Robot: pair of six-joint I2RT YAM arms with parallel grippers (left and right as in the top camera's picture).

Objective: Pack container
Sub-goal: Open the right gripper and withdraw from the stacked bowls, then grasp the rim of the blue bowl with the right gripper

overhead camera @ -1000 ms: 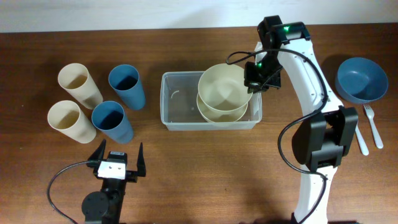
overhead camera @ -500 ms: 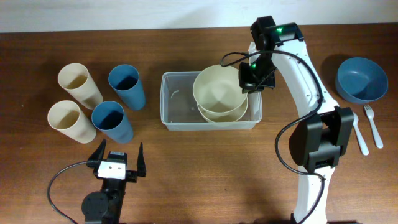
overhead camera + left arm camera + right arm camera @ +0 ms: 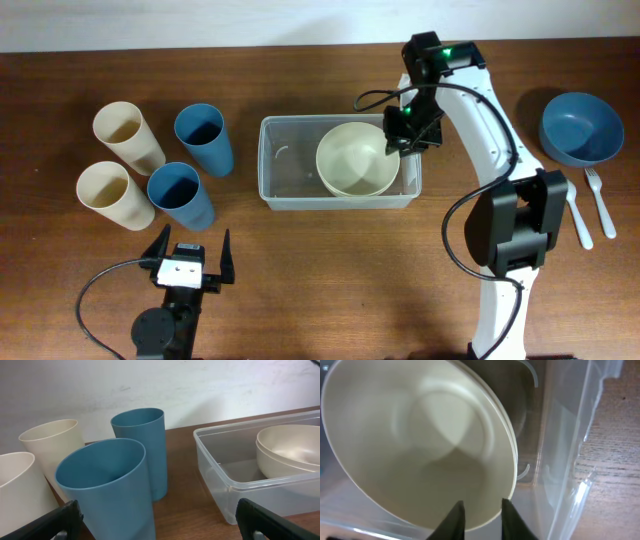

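Just under the right gripper (image 3: 480,514), the cream bowl (image 3: 420,445) looks like smooth, matt plastic. The container (image 3: 570,435) around it is clear, glossy plastic. Beyond the gripper, the table (image 3: 615,460) is grained wood with a dull sheen.

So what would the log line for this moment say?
stage: two cream bowls nested in container | right gripper: slightly open at their rim | left gripper: open, empty
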